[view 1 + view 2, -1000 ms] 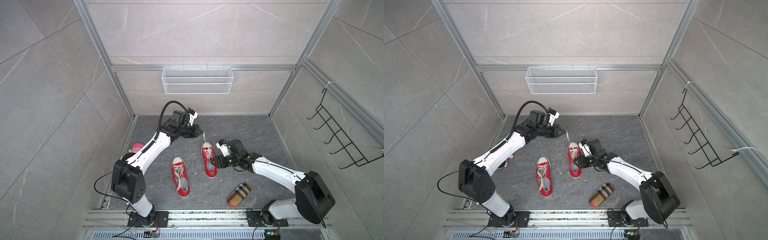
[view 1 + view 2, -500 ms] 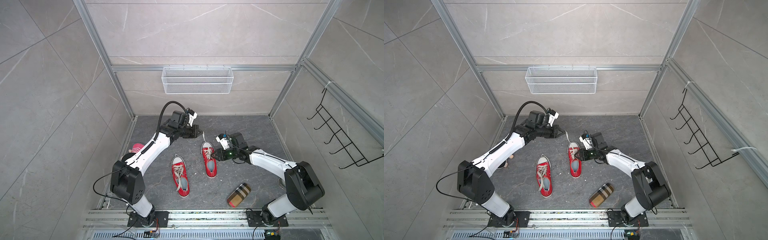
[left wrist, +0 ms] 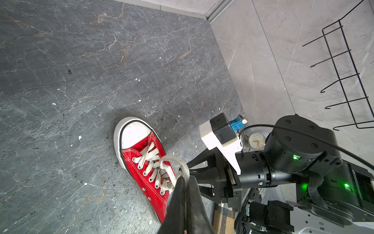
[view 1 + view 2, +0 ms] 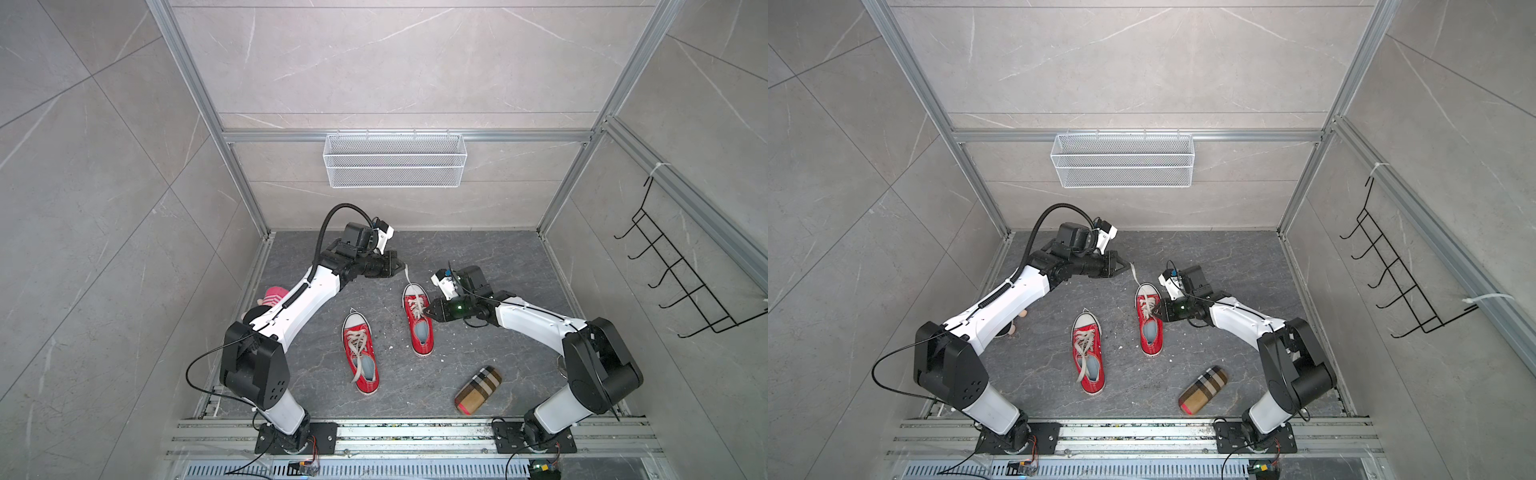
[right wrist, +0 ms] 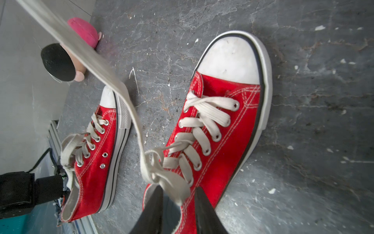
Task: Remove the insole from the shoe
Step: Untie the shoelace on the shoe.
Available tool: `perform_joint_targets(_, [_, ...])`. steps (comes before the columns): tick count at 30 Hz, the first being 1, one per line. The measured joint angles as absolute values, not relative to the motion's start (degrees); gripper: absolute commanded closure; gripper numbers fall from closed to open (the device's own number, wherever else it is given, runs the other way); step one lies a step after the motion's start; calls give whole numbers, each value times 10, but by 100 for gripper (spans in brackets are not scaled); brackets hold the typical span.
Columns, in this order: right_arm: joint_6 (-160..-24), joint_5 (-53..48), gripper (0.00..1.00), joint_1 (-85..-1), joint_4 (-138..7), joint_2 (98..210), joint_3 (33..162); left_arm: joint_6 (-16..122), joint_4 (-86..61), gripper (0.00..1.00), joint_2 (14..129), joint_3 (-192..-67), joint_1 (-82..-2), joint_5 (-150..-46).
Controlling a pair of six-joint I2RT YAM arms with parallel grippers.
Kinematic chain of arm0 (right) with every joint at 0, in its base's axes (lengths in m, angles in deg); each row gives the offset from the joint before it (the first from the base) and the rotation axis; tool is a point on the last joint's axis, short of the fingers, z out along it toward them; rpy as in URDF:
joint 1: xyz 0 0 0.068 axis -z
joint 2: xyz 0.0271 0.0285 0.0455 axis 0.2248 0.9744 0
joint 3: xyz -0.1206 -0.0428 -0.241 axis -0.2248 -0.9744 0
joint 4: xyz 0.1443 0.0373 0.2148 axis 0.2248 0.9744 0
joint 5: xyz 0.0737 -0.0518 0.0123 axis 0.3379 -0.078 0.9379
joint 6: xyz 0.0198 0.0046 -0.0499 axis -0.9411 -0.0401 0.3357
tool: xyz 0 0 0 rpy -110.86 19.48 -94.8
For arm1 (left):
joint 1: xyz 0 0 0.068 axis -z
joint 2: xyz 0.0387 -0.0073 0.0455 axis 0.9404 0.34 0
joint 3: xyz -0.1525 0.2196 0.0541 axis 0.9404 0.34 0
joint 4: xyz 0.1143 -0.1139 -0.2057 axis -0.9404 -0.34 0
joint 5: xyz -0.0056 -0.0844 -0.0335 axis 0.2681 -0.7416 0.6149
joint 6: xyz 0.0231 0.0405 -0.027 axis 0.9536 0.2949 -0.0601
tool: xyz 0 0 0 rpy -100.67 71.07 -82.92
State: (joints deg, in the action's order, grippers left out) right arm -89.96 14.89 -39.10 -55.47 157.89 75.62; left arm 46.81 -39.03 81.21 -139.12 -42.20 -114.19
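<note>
Finding: the shoe (image 4: 417,305) stands upright on the floor (image 4: 478,257). Its toe points towards the left fingers (image 4: 400,266) and its heel away from them.

Left fingers: clenched on the end of the lace (image 4: 407,277), which hangs in a slack curve from them down to the shoe.

Right fingers (image 4: 433,311): parted, not clamped on anything. They come in from the side of the shoe, across its long axis. In the right wrist view a slack lace loop lies between them, with the mouth of the shoe directly beneath.

Task item: the grey insole (image 4: 422,333) is seated inside the shoe, lying along its length, just past the right fingertips on the heel side.

Judgement: the right arm is the nearer. The insole's heel edge lies clear of the loop, so the loop does not obstruct the reach. The second shoe (image 4: 360,353) lies well apart from both.
</note>
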Motion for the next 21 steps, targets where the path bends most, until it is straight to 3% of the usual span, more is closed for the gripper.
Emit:
perform_joint_targets(3, [-902,148,99,-391,-548,1585,770,469,-390,100,810,-1391,-422,-1142])
perform_joint_targets(4, [-903,149,100,-391,-544,1585,775,469,-391,100,809,-1391,-422,-1142])
perform_joint_targets(13, [-904,125,100,-391,-527,1556,832,486,-390,100,784,-1369,-422,-1140])
perform_joint_targets(18, [-904,122,100,-391,-518,1555,864,501,-388,57,780,-1348,-422,-1131])
perform_joint_targets(21, [-909,115,100,-391,-507,1555,872,509,-386,39,769,-1311,-422,-1114])
